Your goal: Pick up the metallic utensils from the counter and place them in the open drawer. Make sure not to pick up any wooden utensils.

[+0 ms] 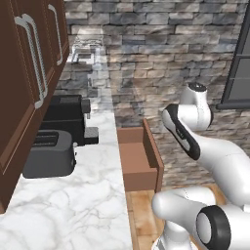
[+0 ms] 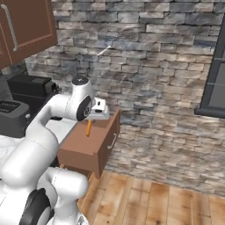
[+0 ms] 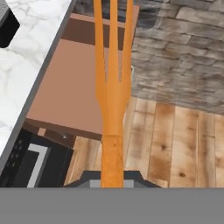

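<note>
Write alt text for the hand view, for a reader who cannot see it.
An orange three-tined fork-like utensil rises from the gripper at the bottom, hanging over the shallow reddish-brown open wooden drawer. A white marble worktop lies to the left, a grey stone wall and wooden plank floor to the right.

The arm (image 1: 215,161) is built of thick, rounded, glossy white segments with smooth shells. Its joints are dark: black rings circle the round ends of the lower segments, and a black band runs along the edge of one upper link. A small grey cap sits on the top of the upper joint. The hand (image 2: 100,110) at the arm's end is a pale grey, boxy block.
</note>
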Tool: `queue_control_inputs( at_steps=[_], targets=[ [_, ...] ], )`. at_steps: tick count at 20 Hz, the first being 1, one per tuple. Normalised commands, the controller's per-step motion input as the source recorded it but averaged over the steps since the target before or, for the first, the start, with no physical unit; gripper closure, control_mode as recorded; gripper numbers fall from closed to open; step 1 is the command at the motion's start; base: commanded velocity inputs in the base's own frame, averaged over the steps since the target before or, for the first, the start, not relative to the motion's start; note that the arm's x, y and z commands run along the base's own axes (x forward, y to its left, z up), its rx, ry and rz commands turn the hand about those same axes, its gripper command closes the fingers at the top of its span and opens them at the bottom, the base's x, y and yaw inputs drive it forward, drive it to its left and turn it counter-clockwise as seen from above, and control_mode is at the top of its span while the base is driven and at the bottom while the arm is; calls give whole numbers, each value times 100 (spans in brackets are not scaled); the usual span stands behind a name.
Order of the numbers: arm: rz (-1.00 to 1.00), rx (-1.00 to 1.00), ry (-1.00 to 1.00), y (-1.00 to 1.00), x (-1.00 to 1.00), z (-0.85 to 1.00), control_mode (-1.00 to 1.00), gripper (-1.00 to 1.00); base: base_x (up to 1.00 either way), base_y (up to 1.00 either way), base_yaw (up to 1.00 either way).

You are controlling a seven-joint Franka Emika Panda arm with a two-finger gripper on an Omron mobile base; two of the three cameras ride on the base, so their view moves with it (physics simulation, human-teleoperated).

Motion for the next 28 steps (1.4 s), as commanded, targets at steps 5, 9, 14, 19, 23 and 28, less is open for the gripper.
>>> queue_control_inputs(
  at_steps=[5,9,14,19,23,28],
  targets=[
    [0,4,0,23,30,-40,-100,100,0,0,0],
    [0,1,1,24,44,-35,-100,100,0,0,0],
    [0,1,2,18,49,-22,-100,100,0,0,0],
    [0,2,1,9,49,-15,-100,100,0,0,0],
    [0,2,0,7,41,-14,-100,100,0,0,0],
    [0,0,0,4,41,-24,-100,100,0,0,0]
  ],
)
